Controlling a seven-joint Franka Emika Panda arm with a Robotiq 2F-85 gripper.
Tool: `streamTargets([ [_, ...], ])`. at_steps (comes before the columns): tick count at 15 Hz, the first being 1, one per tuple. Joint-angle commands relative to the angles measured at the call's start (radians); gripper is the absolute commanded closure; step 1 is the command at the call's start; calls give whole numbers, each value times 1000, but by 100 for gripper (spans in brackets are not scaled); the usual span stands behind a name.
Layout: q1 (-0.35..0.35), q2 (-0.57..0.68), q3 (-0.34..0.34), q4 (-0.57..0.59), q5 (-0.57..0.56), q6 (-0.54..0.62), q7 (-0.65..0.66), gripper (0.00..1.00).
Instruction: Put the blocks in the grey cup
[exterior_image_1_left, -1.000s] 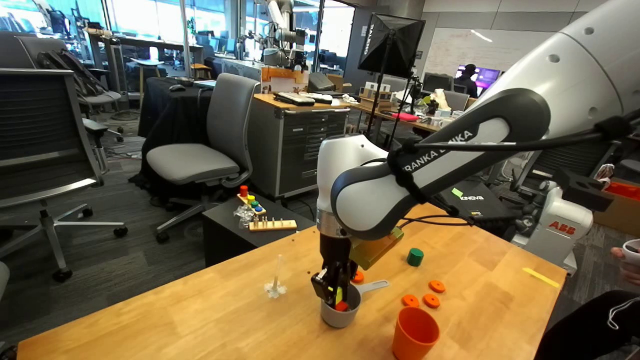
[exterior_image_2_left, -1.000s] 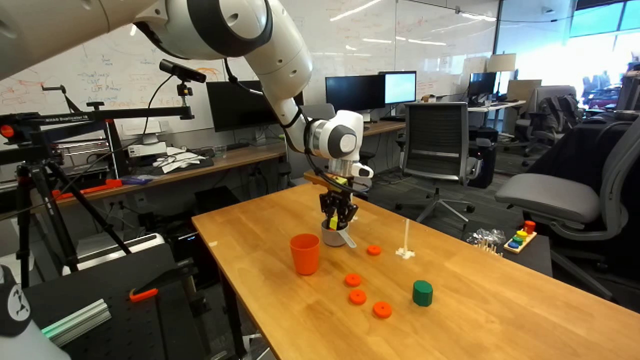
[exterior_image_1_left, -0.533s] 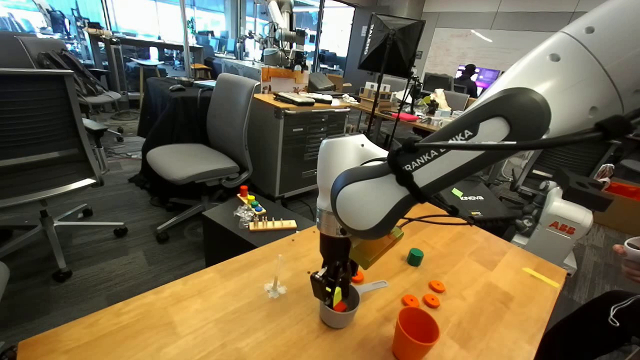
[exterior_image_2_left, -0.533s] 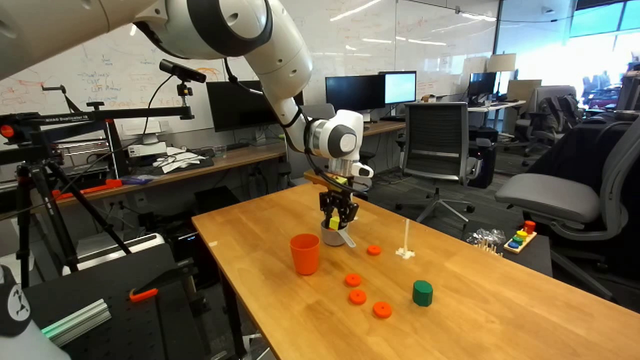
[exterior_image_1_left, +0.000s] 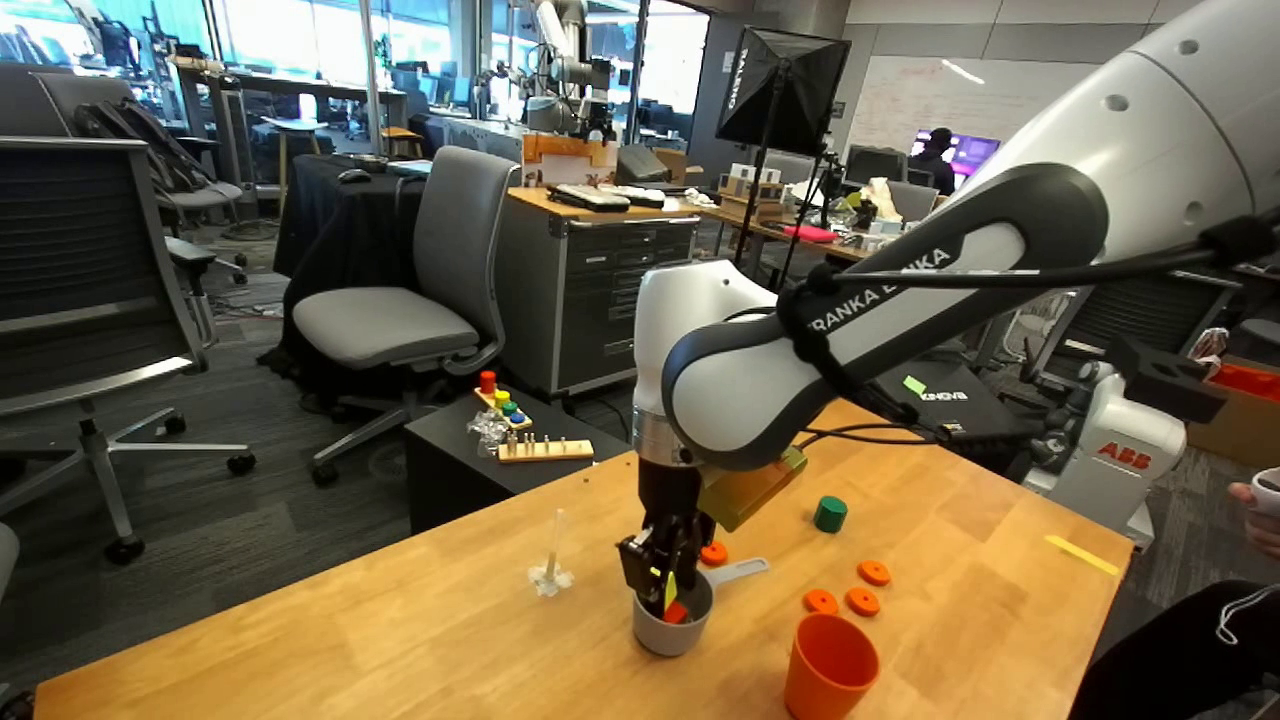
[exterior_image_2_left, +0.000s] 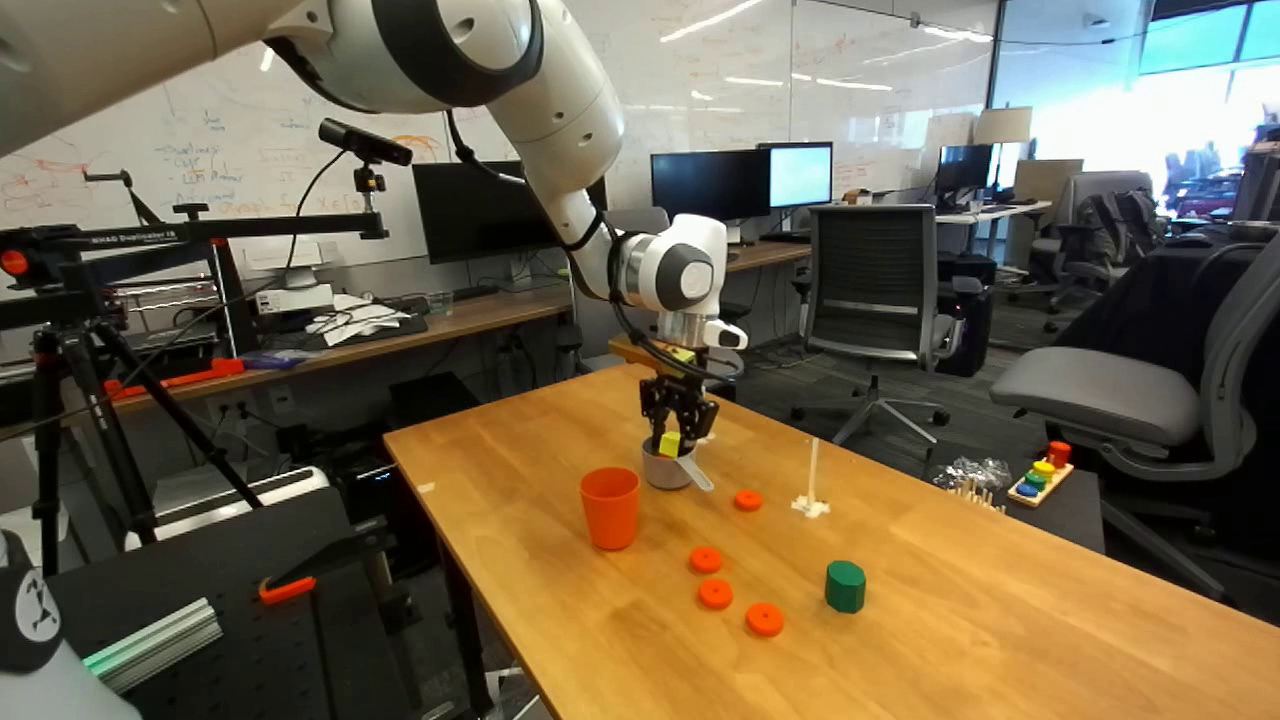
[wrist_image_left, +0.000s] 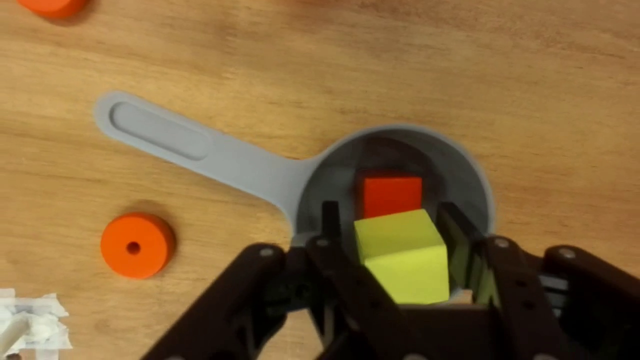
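Note:
The grey cup (exterior_image_1_left: 668, 637) stands upright on the table; it also shows in an exterior view (exterior_image_2_left: 664, 474) and in the wrist view (wrist_image_left: 462, 172). A red block (wrist_image_left: 392, 195) lies inside it. The yellow block (wrist_image_left: 405, 262) sits tilted between my fingers at the cup's mouth, also seen in both exterior views (exterior_image_1_left: 671, 590) (exterior_image_2_left: 669, 445); what it rests on is hidden. My gripper (wrist_image_left: 389, 205) points down with its fingertips over the cup, open, with gaps visible beside the yellow block. The green block (exterior_image_1_left: 830, 514) stands on the table, also in an exterior view (exterior_image_2_left: 845, 587).
The orange cup (exterior_image_1_left: 832, 665) stands near the grey cup, also in an exterior view (exterior_image_2_left: 611, 508). Several orange discs lie on the table, one (wrist_image_left: 137, 245) close to the grey cup's handle. A thin upright peg (exterior_image_2_left: 813, 475) is taped to the table.
My gripper has risen slightly. The yellow block has gone from upright to tilted between the fingers. The grey cup has shifted slightly to the left in an exterior view.

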Motion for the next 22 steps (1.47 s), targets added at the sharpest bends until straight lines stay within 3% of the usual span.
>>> streamTargets([
  [1, 9, -46, -9, -44, -11, 10, 15, 57],
  [2, 10, -49, -9, -47, -12, 11, 15, 61],
  [4, 10, -55, -9, -52, -12, 12, 15, 58],
  [6, 11, -58, -9, -54, -12, 12, 15, 41],
  [10, 11, -64, -8, -62, -13, 16, 15, 29],
  [15, 17, -88, -8, -82, -14, 24, 18, 36],
  [18, 19, -119, -9, -111, -15, 35, 22, 50],
  [19, 19, -133, -9, -121, -15, 41, 22, 44],
  [22, 15, -185, -11, -165, -14, 62, 26, 40],
])
